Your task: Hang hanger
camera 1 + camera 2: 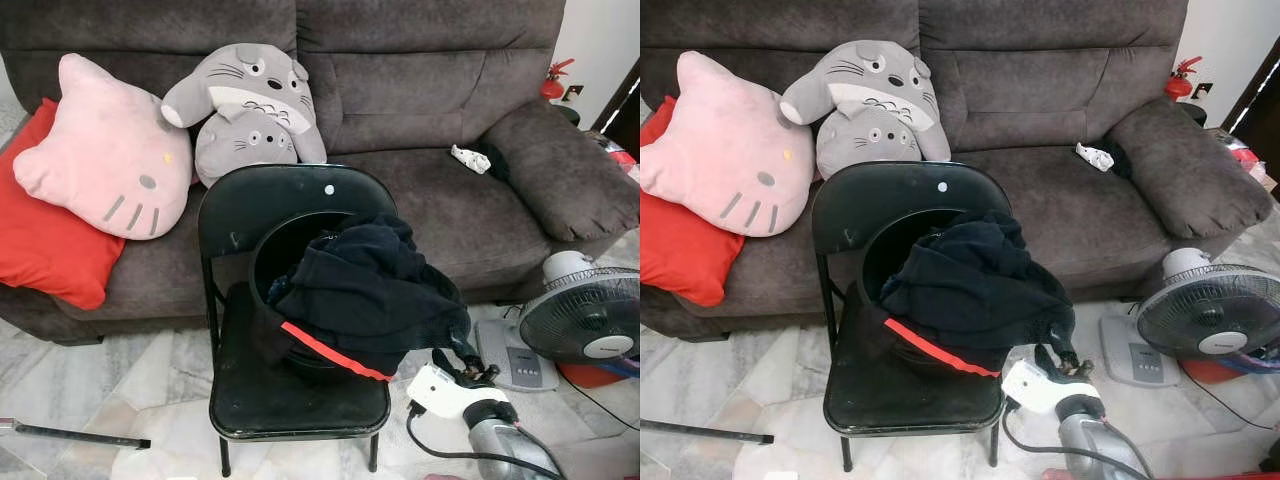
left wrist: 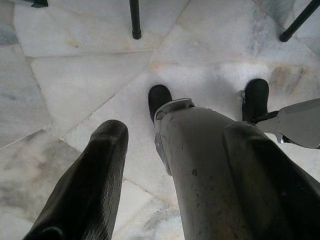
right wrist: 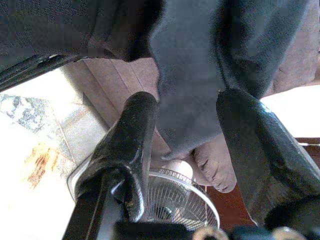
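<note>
Behind the black folding chair (image 1: 290, 400) we see a dark brown sofa (image 1: 430, 90) with a pink cat cushion (image 1: 105, 150) and two grey plush cushions (image 1: 245, 110), and a fan (image 1: 585, 320) stands on the marble floor (image 1: 120, 390) to our right. On the chair sits a black bucket (image 1: 275, 255) heaped with dark clothing (image 1: 370, 285), though we cannot make out a hanger among it. Our right gripper (image 3: 187, 150) has its fingers spread apart just below the hanging cloth, while our left gripper (image 2: 165, 165) hangs open above the floor, holding nothing.
</note>
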Motion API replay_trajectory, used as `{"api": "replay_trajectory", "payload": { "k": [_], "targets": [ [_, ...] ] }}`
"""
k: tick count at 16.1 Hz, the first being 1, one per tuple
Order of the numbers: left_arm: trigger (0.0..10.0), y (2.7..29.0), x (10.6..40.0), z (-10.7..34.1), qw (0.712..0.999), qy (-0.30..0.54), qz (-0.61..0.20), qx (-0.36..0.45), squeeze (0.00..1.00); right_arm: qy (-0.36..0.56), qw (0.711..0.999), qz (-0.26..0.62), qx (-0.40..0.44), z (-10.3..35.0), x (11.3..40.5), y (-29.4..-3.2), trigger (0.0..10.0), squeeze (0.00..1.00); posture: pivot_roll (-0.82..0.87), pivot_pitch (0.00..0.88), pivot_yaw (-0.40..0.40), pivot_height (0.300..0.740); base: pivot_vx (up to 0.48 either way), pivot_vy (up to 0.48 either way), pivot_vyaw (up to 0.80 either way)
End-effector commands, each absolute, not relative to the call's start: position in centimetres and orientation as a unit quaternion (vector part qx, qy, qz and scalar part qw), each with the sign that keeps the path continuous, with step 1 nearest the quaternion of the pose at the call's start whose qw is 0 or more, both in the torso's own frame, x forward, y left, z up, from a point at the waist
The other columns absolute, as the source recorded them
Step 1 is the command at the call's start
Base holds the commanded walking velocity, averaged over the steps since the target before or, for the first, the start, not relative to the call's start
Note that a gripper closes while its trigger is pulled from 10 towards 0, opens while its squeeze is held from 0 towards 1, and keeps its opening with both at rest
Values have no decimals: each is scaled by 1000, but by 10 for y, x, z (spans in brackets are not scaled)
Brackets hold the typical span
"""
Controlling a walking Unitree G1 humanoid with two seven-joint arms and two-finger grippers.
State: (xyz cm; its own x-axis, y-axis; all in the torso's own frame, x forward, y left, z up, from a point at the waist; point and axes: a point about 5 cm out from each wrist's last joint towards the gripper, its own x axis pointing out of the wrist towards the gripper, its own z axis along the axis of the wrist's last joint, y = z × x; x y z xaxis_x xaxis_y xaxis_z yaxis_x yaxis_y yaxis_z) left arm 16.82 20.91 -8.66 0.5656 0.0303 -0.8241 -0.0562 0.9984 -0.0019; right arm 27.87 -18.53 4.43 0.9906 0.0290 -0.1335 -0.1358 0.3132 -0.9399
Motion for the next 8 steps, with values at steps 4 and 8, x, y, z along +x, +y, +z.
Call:
{"api": "replay_trajectory", "payload": {
  "k": [4,8],
  "targets": [
    [10000,211,156,-92,874,486,27,-15,0,41,804,59,-591,37,278,-184,10000,0,-60,183,-28,740,0,0,0],
    [10000,212,157,-91,874,485,26,-12,0,25,791,36,-610,38,280,-190,10000,0,-63,189,-22,740,0,0,0]
  ]
}}
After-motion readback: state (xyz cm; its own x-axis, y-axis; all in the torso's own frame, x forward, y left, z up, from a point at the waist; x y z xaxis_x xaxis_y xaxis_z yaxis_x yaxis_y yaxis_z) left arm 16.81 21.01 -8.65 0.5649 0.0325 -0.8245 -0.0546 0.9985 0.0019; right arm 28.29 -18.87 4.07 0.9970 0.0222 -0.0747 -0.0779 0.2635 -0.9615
